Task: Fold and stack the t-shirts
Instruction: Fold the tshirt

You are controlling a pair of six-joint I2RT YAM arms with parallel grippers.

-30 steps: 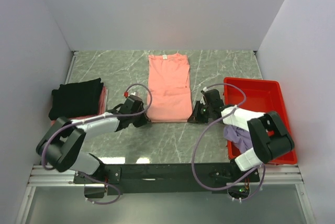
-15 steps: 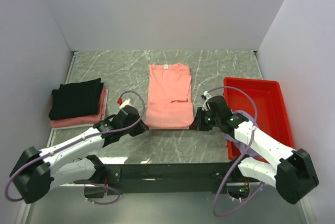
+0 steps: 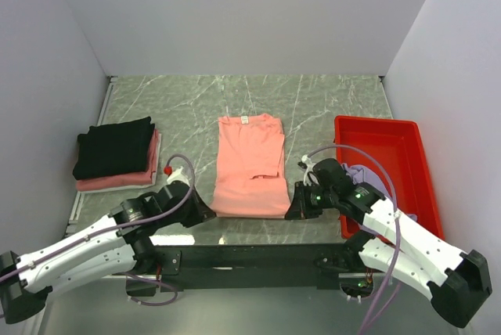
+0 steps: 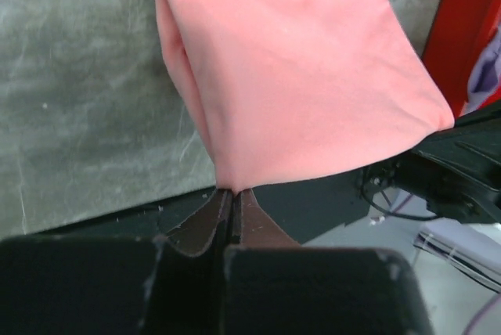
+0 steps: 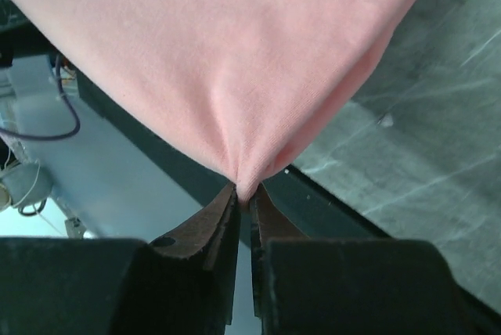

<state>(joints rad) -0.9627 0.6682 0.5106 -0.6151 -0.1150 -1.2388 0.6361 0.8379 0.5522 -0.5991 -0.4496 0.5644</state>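
Observation:
A salmon-pink t-shirt (image 3: 250,164) lies lengthwise in the middle of the table, sleeves folded in, its white neck label (image 3: 244,120) at the far end. My left gripper (image 3: 207,213) is shut on the shirt's near left hem corner (image 4: 227,182). My right gripper (image 3: 293,210) is shut on the near right hem corner (image 5: 245,190). Both corners are held up above the table, close to its near edge. A folded black t-shirt (image 3: 114,145) rests on a folded pink one (image 3: 117,179) at the left. A lavender t-shirt (image 3: 357,174) lies in the red tray, mostly hidden by the right arm.
The red plastic tray (image 3: 404,155) stands at the right, close to my right arm. The table's near edge and the black mounting rail (image 3: 258,255) run just below both grippers. White walls close in the table at the back and sides.
Both grippers have pulled the salmon-pink shirt toward the near edge of the table. The arms have risen and stretched flatter, and the shirt's collar end has slid nearer too.

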